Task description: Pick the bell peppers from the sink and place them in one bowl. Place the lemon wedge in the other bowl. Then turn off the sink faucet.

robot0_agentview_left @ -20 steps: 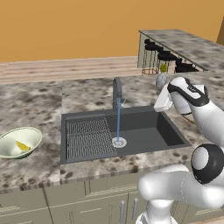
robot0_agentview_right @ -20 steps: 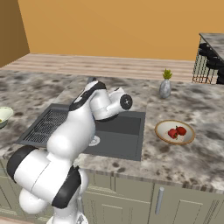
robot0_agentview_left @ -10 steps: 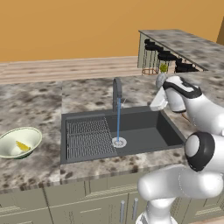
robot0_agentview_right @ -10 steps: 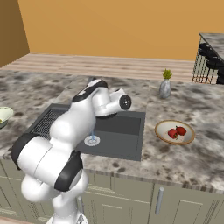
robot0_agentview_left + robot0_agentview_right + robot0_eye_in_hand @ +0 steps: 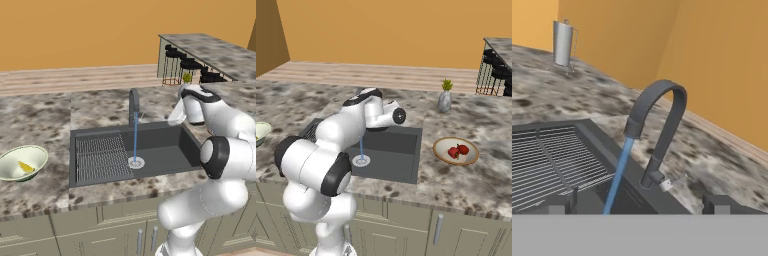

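Faucet (image 5: 659, 130) at frame centre runs water; spread jaws could slip past its small handle (image 5: 673, 183) below.

Your arm bends forward at the elbow, wrist level; your gripper (image 5: 643, 206) points ahead with its jaws spread wide, holding nothing.

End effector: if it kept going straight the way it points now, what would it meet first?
Probably the sink faucet, around its base and small side handle, which lie ahead between the open fingertips. Depth is unclear.
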